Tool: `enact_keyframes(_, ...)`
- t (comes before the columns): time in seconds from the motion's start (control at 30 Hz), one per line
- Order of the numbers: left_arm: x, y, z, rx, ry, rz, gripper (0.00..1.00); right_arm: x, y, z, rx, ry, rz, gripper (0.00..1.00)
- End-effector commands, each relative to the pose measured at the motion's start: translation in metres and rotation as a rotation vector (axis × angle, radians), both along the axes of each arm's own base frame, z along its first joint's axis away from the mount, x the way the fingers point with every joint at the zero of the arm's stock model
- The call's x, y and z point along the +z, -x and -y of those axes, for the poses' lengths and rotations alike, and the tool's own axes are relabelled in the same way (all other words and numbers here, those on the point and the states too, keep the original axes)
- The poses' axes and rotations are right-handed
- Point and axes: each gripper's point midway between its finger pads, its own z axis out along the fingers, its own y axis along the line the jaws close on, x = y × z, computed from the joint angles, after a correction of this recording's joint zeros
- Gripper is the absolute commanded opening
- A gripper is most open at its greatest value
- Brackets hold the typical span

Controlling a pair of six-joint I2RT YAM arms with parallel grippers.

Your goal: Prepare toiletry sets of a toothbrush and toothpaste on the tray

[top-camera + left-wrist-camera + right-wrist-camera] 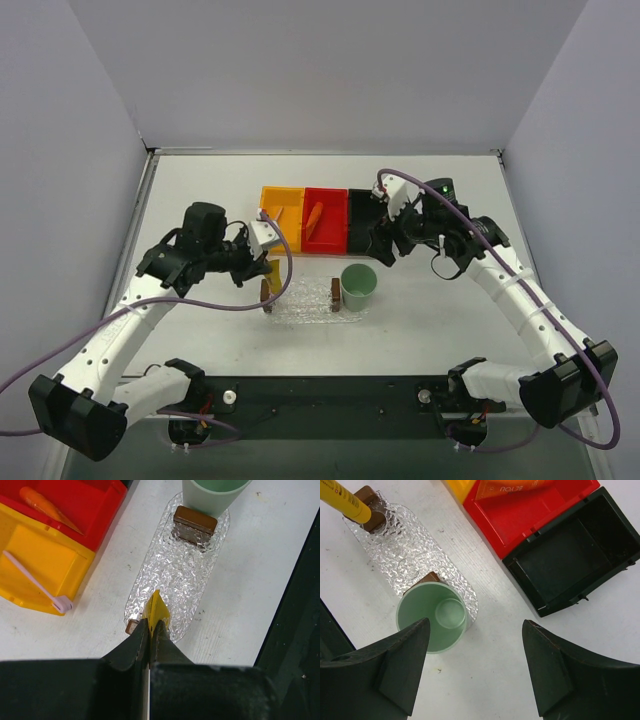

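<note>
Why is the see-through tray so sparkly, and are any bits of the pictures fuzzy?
Left wrist view: the bumpy tray throws back little white glints, and the left fingers, close to the lens, look soft and dark. Right wrist view: the tray glitters the same way; the green cup is evenly lit. Top view: soft, even light, the tray's sparkle barely showing.

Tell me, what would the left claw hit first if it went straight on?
Probably the clear tray: the left gripper, shut on the yellow toothpaste tube, points at its near end; height above it is unclear.
</note>
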Motion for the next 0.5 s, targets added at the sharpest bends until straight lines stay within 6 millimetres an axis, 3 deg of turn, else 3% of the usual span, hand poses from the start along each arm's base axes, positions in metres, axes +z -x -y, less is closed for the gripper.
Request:
enact_keyframes(0.0, 0.009, -0.007, 0.015, -0.017, 0.026, 0.07, 0.0, 0.013, 0.0, 0.003, 0.003, -0.07, 0.027, 0.69)
enact_keyframes(0.47, -0.005, -0.013, 0.022, -0.014, 0.015, 0.084, 0.0, 0.013, -0.001, 0.007, -0.007, -0.092, 0.016, 0.69)
